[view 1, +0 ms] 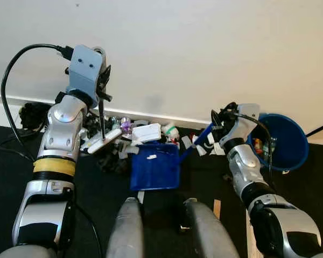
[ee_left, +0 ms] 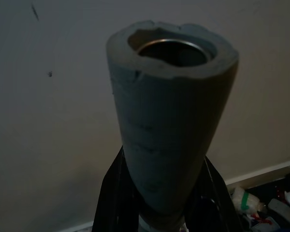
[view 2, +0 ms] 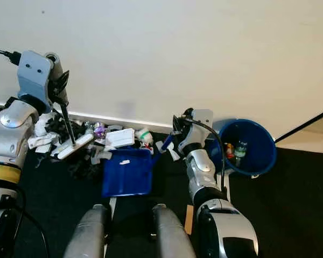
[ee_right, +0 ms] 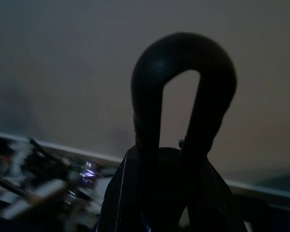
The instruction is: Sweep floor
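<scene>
My left gripper (view 1: 103, 86) is shut on the thin broom stick (view 1: 102, 121), whose grey foam-covered top end (ee_left: 171, 125) rises between the black fingers (ee_left: 113, 193). The white broom head (view 1: 104, 141) rests in a pile of rubbish (view 1: 145, 131) along the skirting board. A blue dustpan (view 1: 155, 166) lies on the dark floor just in front of the pile, with a scrap in it. Its blue handle runs up to my right gripper (view 1: 222, 121), which is shut on the handle's black loop end (ee_right: 183, 96).
A blue bucket (view 1: 288, 142) with some rubbish inside stands right of my right arm, against the white wall. A black cable (view 1: 8, 80) loops at the left by more dark clutter (view 1: 32, 114). My two grey legs (view 1: 129, 226) show below the dustpan.
</scene>
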Tool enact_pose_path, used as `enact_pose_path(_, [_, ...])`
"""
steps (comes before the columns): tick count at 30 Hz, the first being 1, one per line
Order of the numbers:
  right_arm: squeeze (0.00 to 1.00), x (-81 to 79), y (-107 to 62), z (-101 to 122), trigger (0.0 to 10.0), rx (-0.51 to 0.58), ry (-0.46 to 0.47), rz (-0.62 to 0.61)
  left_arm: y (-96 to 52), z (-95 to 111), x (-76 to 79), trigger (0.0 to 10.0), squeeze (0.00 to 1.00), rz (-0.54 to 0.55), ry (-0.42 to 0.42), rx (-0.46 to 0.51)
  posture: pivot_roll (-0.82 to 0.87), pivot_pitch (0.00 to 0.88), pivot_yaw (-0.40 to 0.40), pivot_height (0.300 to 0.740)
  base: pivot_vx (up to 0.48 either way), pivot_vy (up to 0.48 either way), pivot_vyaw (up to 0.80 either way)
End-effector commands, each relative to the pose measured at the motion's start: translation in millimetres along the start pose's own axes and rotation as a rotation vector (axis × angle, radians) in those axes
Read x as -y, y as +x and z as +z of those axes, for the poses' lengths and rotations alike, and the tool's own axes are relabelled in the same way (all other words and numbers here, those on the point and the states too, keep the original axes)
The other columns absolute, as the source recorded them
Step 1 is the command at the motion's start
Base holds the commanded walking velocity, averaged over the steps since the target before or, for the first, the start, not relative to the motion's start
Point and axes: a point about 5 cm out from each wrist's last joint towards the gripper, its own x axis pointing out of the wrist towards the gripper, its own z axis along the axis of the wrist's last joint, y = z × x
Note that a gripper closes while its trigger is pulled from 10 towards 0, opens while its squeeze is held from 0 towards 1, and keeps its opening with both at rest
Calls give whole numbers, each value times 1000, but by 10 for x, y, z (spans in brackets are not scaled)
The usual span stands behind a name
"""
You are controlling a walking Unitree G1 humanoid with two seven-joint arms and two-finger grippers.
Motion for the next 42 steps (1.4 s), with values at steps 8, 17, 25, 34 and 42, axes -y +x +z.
enact_pose_path(8, [0, 392, -111, -45, 10000, -50, -90, -146, -41, 70, -70, 10000, 0, -2, 73, 29, 167, 194, -30, 740, 0, 0, 0])
enact_pose_path(17, [0, 482, -138, -73, 10000, -91, -156, -196, -19, 87, -92, 10000, 0, -1, 93, 28, 162, 194, -25, 740, 0, 0, 0])
enact_pose_path(25, [0, 229, -16, -38, 10000, -91, -170, -147, -17, 112, -174, 10000, 0, 21, 111, 26, 152, 200, -31, 740, 0, 0, 0])
enact_pose_path(34, [0, -129, 54, -76, 10000, -113, -197, -16, -40, 44, -153, 10000, 0, 43, 99, 14, 141, 203, -53, 740, 0, 0, 0])
enact_pose_path(42, [0, -281, -13, -270, 10000, -227, -243, 26, -103, -80, -176, 10000, 0, 46, 115, -40, 129, 212, -72, 740, 0, 0, 0])
